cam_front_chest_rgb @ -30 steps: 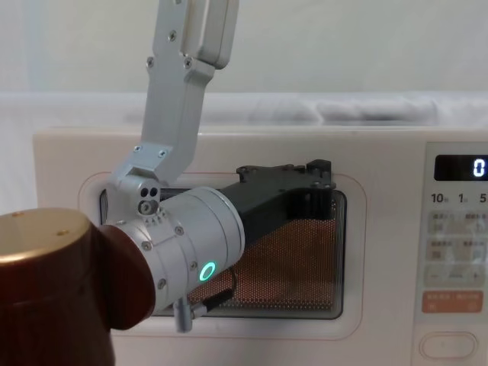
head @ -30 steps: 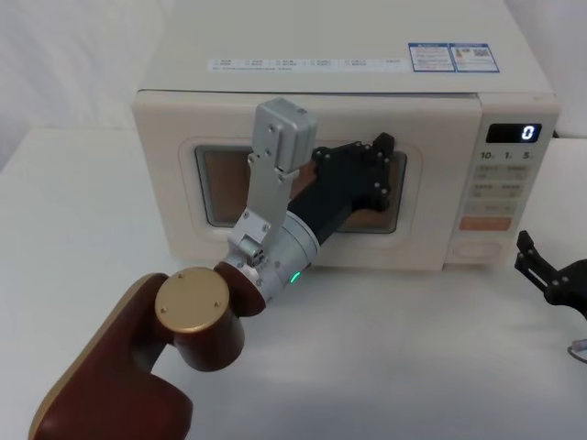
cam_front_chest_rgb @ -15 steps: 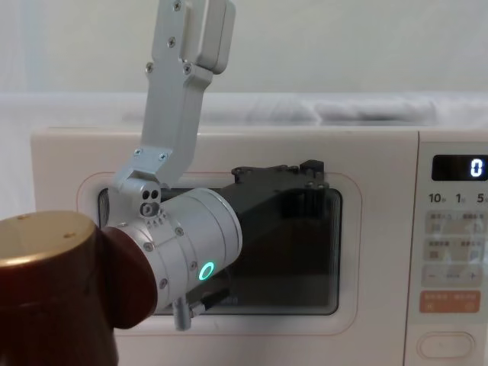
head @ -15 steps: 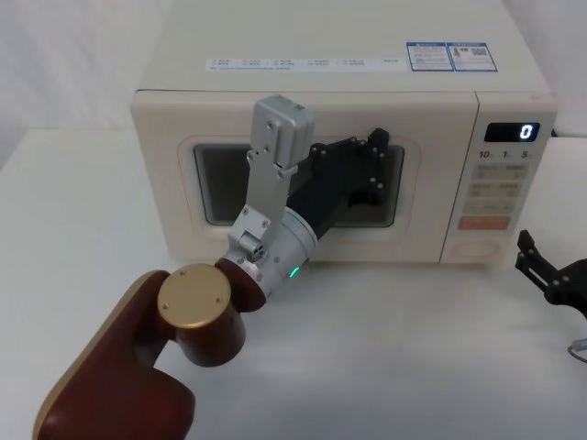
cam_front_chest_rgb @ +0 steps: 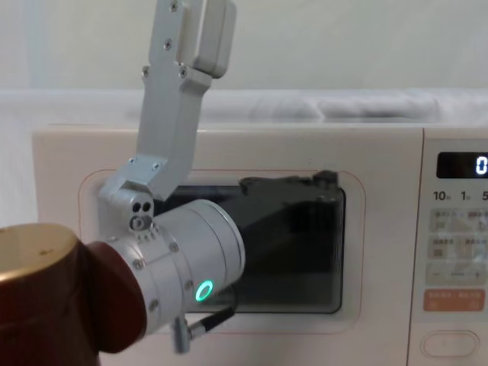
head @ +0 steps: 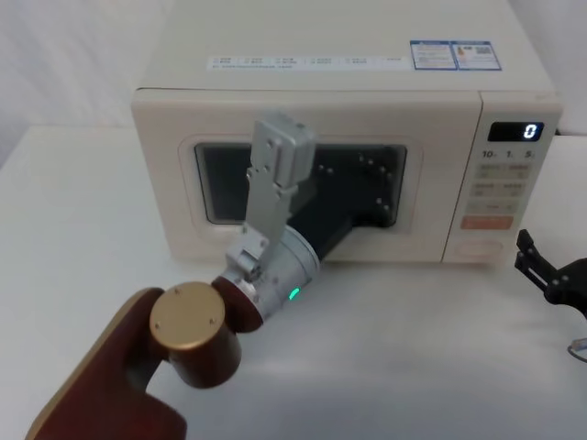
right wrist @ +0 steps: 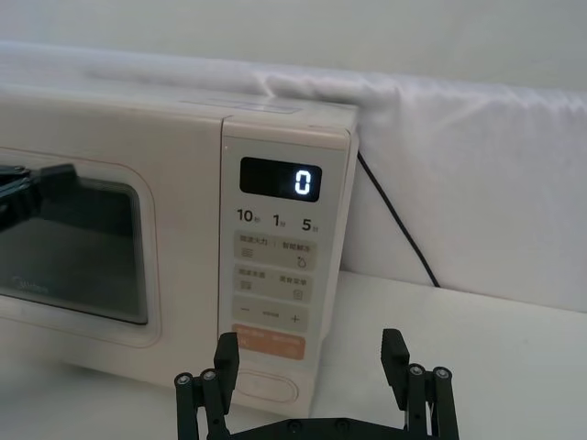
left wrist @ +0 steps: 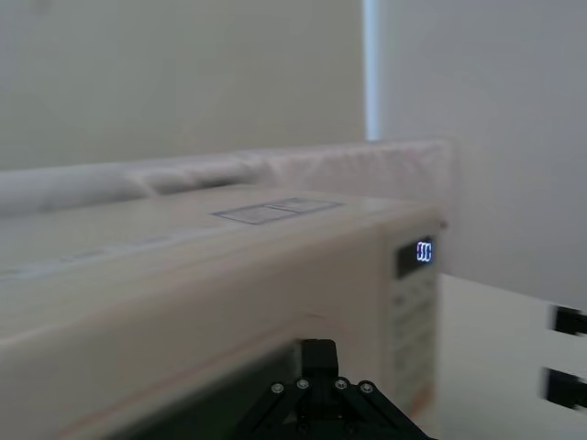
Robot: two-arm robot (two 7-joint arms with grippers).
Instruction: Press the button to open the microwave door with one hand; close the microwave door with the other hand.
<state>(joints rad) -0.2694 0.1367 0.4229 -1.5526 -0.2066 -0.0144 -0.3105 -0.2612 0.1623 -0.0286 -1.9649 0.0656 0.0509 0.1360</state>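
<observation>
The right gripper (right wrist: 312,376), fingers spread, hangs before the microwave's (right wrist: 183,137) control panel (right wrist: 280,266); the display (right wrist: 281,180) reads 0, the button (right wrist: 266,389) sits between the fingers.

The microwave (head: 348,101) sits at the tabletop's (head: 83,211) back edge. The left tool (head: 371,188) is before its door (head: 303,183). The right tool (head: 550,275) is near the right edge.

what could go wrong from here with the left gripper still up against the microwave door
1. The left gripper sits against the dark window of the microwave door; more forward push could stress the glass or shove the microwave back on the table.
2. The door looks flush, but a latch cannot be confirmed, so it may spring back on withdrawal.
3. The right gripper, open, hangs near the button and could reopen the door.
</observation>
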